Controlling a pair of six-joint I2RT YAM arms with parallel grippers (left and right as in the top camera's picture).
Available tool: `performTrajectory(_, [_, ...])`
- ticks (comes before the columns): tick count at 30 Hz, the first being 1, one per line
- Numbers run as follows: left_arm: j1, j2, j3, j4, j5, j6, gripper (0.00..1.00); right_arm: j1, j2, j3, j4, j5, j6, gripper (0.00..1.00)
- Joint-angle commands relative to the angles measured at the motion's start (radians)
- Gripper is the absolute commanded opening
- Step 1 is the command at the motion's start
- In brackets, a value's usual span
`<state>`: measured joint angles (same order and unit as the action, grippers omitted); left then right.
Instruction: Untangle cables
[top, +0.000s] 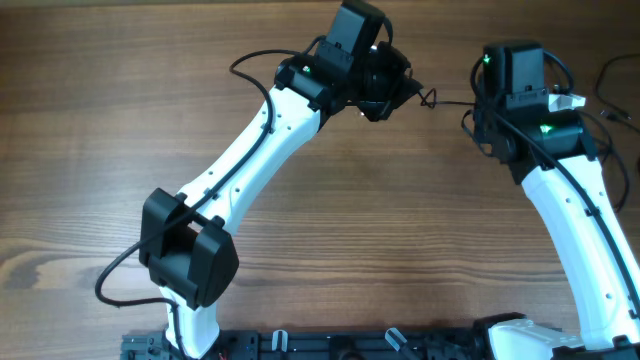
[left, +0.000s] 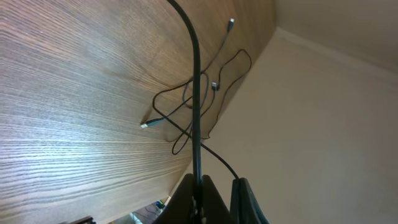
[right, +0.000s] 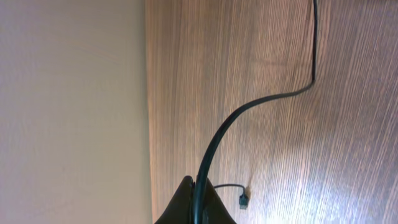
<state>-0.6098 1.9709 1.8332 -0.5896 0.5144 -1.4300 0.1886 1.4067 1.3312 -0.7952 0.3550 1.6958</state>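
I see both arms at the top of the overhead frame, with a cable (top: 450, 101) running straight between them and a small kink in it close to the left gripper (top: 400, 92). On the left wrist feed that gripper's jaws are pressed together at bottom centre, pinching the cable, which rises straight up the frame. Behind it, more cables (left: 186, 102) lie in loose loops on the table (left: 74, 93) at upper centre, plug ends showing. The right gripper (right: 196, 186), at bottom centre of its own feed, is likewise clamped on the cable, which curves off to the upper right. A small plug (right: 242, 199) lies just beside it.
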Motion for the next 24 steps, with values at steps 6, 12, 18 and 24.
performTrajectory(6, [-0.002, -0.026, 0.0, -0.008, 0.013, 0.011, 0.04, 0.024, 0.039, 0.005, 0.031, -0.147, -0.055, 0.04])
performTrajectory(12, [-0.002, -0.028, 0.0, -0.013, 0.016, 0.014, 0.04, 0.067, 0.085, 0.005, 0.024, -0.152, -0.055, 0.04])
performTrajectory(18, [0.02, -0.058, 0.0, -0.013, 0.016, 0.104, 0.04, 0.093, 0.092, 0.005, 0.033, -0.152, -0.055, 0.04])
performTrajectory(24, [0.034, -0.113, 0.0, -0.034, -0.015, 0.167, 0.04, 0.126, 0.095, 0.005, 0.047, -0.151, -0.055, 0.04])
